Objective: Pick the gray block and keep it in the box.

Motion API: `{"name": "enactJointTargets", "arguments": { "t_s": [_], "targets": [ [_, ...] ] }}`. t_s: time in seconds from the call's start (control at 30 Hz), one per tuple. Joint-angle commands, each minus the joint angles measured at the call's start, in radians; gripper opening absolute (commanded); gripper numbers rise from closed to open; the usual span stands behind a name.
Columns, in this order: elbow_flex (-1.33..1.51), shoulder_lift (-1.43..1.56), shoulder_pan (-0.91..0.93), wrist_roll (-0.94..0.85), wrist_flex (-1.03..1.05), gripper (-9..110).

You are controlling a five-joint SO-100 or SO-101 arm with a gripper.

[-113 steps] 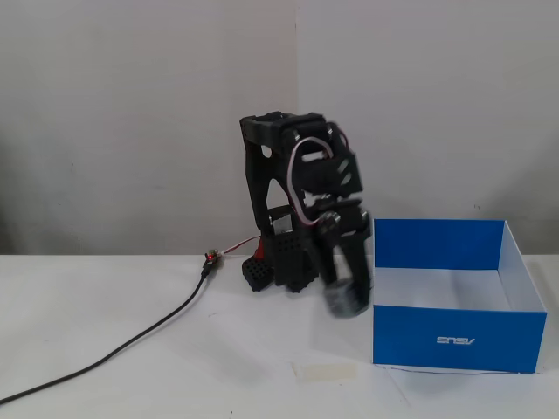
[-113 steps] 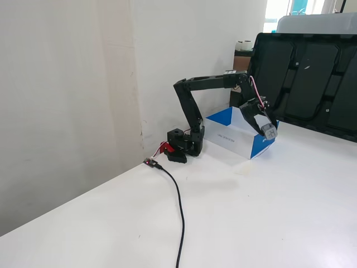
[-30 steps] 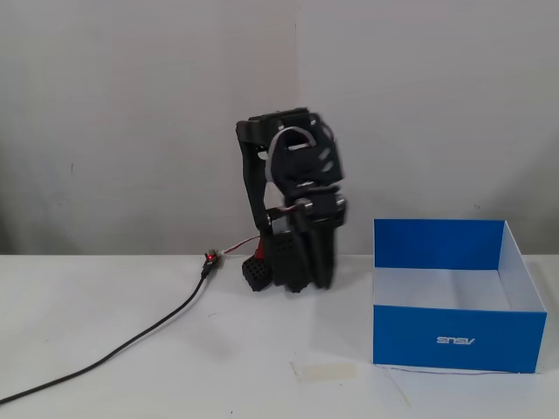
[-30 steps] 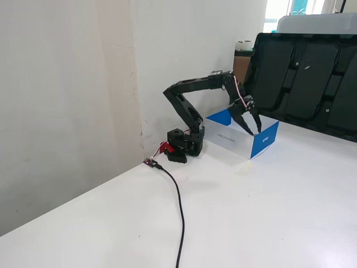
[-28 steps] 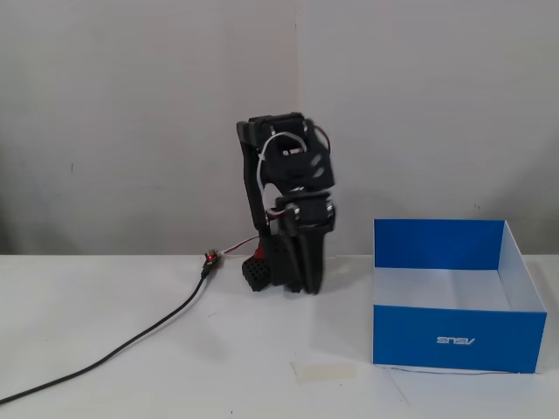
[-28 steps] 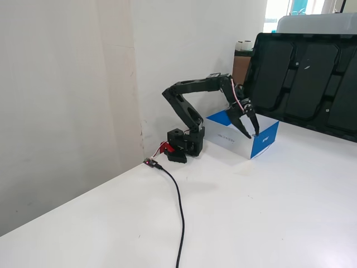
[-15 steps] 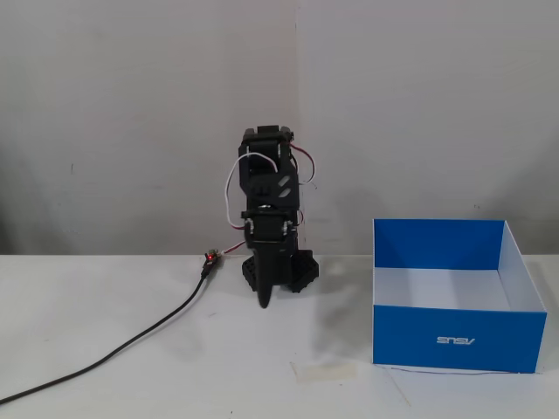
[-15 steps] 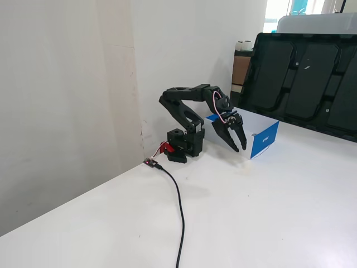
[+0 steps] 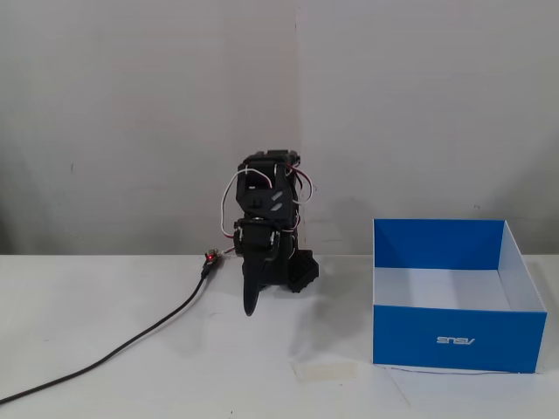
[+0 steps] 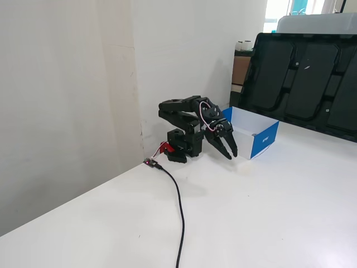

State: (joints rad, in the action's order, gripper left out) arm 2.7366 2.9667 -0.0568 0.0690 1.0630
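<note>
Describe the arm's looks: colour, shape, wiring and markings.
The arm is black all over, built of boxy, blocky segments on a black base. Thin white and red wires loop loosely around its upper joints, clearest in the front fixed view. The claw has two slim, tapered black fingers. A red part sits by the base, where a black cable trails across the table. No markings are legible.
</note>
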Motion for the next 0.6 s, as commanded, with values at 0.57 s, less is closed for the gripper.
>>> {"name": "enactJointTargets", "arguments": {
  "t_s": [0.57],
  "targets": [
    [0.238,0.459,0.023,0.011,0.129,4]
  ]
}}
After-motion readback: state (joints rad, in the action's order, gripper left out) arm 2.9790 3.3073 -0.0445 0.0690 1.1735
